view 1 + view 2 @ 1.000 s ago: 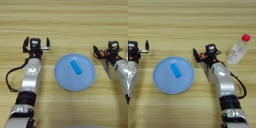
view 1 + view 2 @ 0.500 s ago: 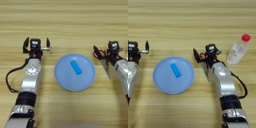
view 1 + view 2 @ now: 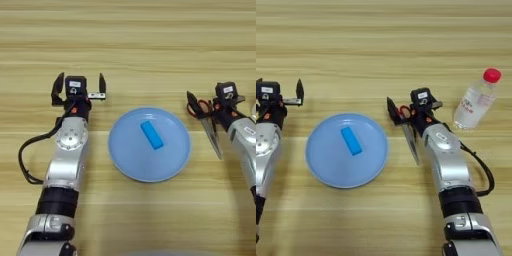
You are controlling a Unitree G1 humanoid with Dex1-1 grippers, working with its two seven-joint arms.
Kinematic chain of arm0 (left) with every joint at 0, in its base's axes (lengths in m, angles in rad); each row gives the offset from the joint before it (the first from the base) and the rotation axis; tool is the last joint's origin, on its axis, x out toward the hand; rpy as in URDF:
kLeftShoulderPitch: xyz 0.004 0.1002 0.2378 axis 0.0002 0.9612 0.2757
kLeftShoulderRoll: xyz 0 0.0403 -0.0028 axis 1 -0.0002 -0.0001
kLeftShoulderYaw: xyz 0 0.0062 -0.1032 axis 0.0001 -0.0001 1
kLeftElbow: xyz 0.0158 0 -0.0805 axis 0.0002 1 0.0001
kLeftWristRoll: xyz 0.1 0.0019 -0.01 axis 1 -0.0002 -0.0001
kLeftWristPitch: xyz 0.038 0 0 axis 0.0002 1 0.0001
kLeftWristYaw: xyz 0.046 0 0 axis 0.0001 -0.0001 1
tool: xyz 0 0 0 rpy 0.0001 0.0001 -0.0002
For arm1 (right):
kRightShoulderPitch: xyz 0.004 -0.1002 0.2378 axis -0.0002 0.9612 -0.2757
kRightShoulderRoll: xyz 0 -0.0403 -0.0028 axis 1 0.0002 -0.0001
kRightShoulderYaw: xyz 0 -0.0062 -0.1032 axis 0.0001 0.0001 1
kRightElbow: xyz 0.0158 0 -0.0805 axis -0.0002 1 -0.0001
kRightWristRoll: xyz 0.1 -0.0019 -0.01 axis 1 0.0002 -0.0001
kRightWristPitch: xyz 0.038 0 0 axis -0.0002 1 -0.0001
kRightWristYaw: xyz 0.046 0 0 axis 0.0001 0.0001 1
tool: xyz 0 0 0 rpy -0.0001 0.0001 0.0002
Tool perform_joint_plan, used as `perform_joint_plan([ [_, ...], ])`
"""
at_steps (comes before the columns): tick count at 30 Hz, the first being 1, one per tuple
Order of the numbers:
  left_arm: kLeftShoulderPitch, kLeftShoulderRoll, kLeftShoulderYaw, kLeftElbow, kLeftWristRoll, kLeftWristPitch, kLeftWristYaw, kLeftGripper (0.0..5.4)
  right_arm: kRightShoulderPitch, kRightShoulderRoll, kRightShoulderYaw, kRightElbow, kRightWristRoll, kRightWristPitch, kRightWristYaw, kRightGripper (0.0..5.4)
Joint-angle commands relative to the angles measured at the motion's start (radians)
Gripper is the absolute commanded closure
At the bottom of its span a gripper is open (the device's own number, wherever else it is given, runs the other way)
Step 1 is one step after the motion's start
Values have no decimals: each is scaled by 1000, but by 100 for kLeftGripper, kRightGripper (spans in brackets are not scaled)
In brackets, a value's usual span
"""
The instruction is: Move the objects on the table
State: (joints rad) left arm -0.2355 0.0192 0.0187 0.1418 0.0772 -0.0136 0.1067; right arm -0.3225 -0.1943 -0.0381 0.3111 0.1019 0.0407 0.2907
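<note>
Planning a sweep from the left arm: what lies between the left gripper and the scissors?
The light-blue plate holding the blue block lies between the left gripper and the scissors; the left eye view shows it best.

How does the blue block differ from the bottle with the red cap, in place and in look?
The blue block lies on the light-blue plate; the bottle rests on the bare table, to the right of the right gripper. The block is opaque and rectangular; the bottle is clear and rounded. The block is smaller than the bottle. Neither is held by a gripper.
</note>
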Motion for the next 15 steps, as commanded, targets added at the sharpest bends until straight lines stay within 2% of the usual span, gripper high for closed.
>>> perform_joint_plan([
  [1,87,-46,-88,-184,36,103,-5,0,-9,-1,0,-1,-6,-4,-3,4],
  [5,158,-76,-167,-321,56,203,-19,0,-9,4,2,-2,-8,-4,-10,4],
  [8,220,-86,-242,-424,72,294,-30,0,-10,12,4,-2,-10,-6,-19,4],
  [11,259,-78,-330,-527,97,398,-51,0,-17,21,7,-1,-13,-8,-31,4],
  [15,276,-56,-391,-626,114,541,-82,0,-22,37,15,3,-20,-9,-44,4],
])
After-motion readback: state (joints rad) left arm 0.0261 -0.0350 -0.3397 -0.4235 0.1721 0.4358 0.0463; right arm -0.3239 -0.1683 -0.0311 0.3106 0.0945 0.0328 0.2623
